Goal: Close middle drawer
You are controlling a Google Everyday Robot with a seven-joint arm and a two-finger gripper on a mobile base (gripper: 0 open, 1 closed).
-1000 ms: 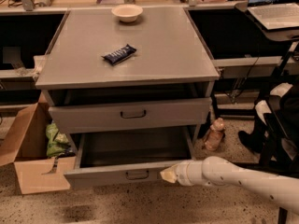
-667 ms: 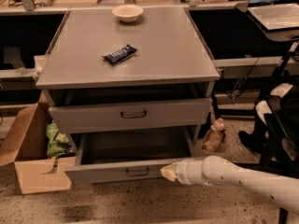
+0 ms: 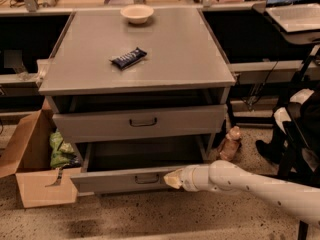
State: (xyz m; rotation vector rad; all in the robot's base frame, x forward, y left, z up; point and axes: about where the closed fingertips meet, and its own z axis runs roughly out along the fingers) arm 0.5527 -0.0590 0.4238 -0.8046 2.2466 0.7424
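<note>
The middle drawer (image 3: 115,180) is pulled out from the grey cabinet. It has a low grey front with a small dark loop handle (image 3: 147,178), and its plain grey tray (image 3: 145,154) is open to view. My gripper (image 3: 171,179) comes in from the lower right on a white arm (image 3: 250,184). Its cream tip is shut and rests against the drawer front, just right of the handle. The drawer above (image 3: 142,123) has a taller front and stands slightly out.
A dark snack bar (image 3: 128,57) and a white bowl (image 3: 137,13) lie on the cabinet top (image 3: 175,59). An open cardboard box (image 3: 35,174) with green bags stands at the left. A brown bottle (image 3: 230,144) and a black chair (image 3: 300,129) are on the right.
My gripper has moved a little left and toward the cabinet, and the middle drawer's front has gone slightly inward with it.
</note>
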